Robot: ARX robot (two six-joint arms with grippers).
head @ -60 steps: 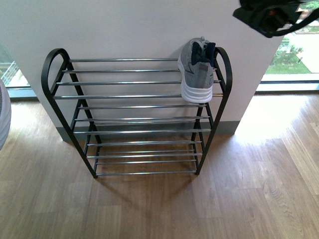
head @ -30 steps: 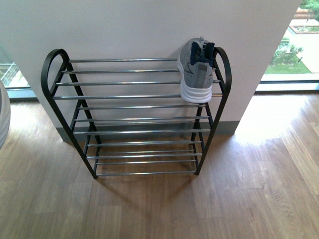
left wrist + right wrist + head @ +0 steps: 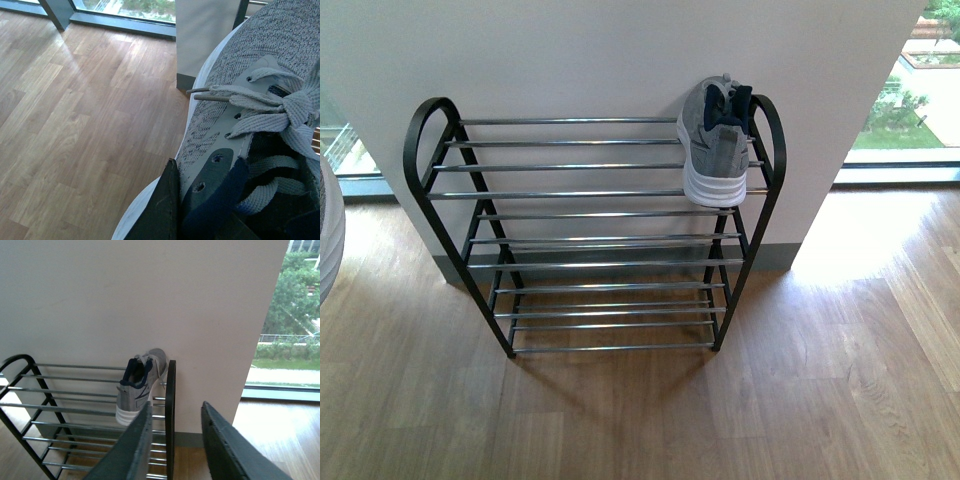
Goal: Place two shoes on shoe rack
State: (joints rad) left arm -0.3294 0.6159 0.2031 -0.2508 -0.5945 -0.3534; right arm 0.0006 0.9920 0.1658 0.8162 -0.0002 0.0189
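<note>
- while the shoe rack (image 3: 590, 193) stands on the wooden floor (image 3: 820, 400) with its back to a white wall (image 3: 570, 50), one grey sneaker (image 3: 712, 150) sits at the right end of its top tier, just beside the black arched side frame.
- this sneaker lies across the chrome rods with its heel and white sole toward the robot, its toe toward the wall and its navy collar facing up.
- the left end effector (image 3: 185, 210) is clamped on a second sneaker (image 3: 260, 75). one dark finger (image 3: 165, 205) presses the outside of the grey knit upper beside the eyelets, and the other finger cannot be made out behind the tongue and laces.
- the second sneaker is held up clear of the floor, its white sole edge curving away from the wrist camera and its grey laces tied in a bow.
- in the front view only a pale curved sliver of it shows at the left edge, well apart from the rack.
- the right end effector (image 3: 176, 407) is partly open with nothing between its two dark fingers. it is raised off the rack's right end, and the side frame and the shelved sneaker show past the fingers.
- a window (image 3: 295, 315) with green trees beyond it lies to the right of the wall.
</note>
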